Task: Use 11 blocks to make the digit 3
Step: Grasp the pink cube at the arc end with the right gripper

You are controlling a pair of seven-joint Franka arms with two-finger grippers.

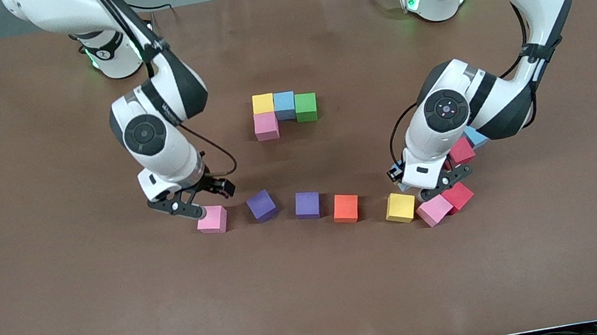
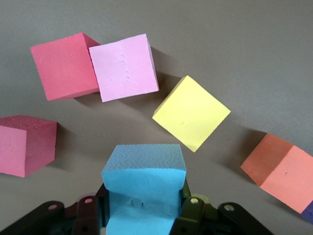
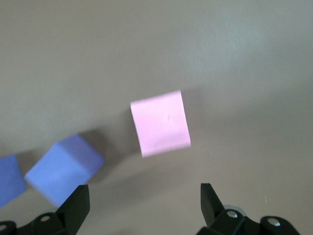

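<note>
Brown matting covered the table [image 1: 58,329]. Toward the robots' bases sat the start of the 3: a yellow block [image 1: 263,103], a blue block [image 1: 284,105] and a green block [image 1: 306,107] touching in a bar, with a pink block [image 1: 266,126] touching the yellow one on the side nearer the camera.

Nearer the camera ran a loose line of blocks, set apart: pink [image 1: 212,219], purple [image 1: 262,206], purple [image 1: 308,205], orange [image 1: 346,208] and yellow [image 1: 400,207]. Just beside that yellow one lay another pink block [image 1: 434,210], touching a red cube [image 1: 458,196]. A second red cube [image 1: 461,151] sat beside the left arm's wrist.

The left gripper [image 2: 142,208] hung low over this cluster at the left arm's end, its jaws pinching a light blue block [image 2: 143,181] lifted above the table.

The right gripper [image 3: 145,198] hovered over the pink block at the right arm's end of the line, its jaws spread wide with nothing between them.
</note>
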